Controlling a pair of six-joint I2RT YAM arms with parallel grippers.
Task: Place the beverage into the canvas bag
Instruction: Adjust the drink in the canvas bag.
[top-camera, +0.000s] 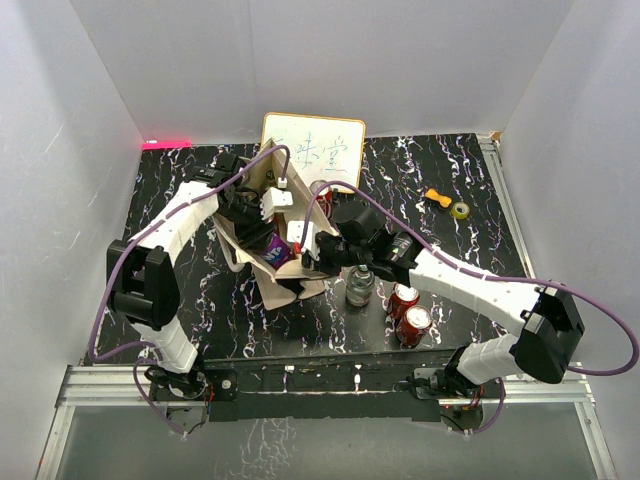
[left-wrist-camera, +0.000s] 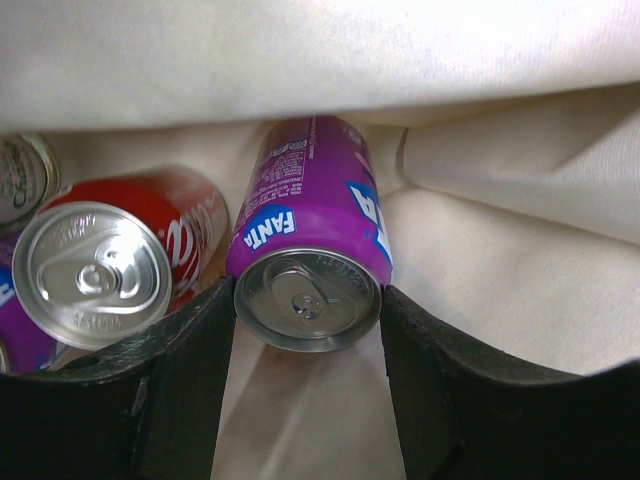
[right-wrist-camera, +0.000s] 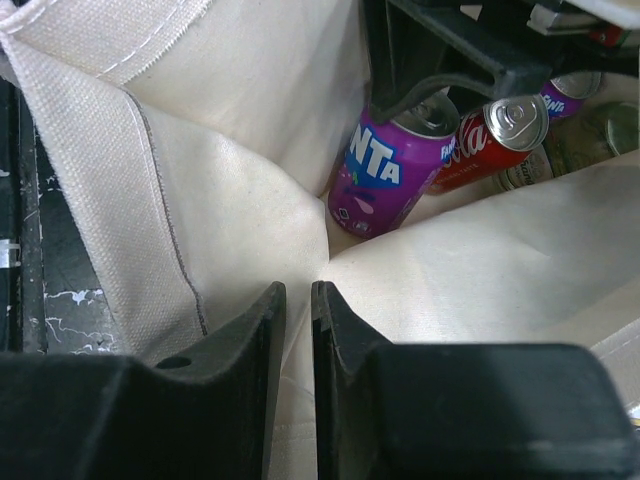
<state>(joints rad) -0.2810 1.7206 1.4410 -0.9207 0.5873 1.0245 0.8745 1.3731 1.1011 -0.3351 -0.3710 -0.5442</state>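
left gripper (left-wrist-camera: 308, 305) grasps purple fanta aluminium can (left-wrist-camera: 300, 200) low inside beige canvas bag (right-wrist-camera: 220, 120); right gripper (right-wrist-camera: 298, 320) pinches bag cloth so mouth stands open for placing.

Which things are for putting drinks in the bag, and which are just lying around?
For the job: canvas bag, purple Fanta can, red can inside, clear bottle and two red cans outside.
Just lying about: white board, small orange thing, yellow roll.

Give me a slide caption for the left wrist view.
Left gripper clamps a purple Fanta can inside the canvas bag, a red cola can lying beside it.
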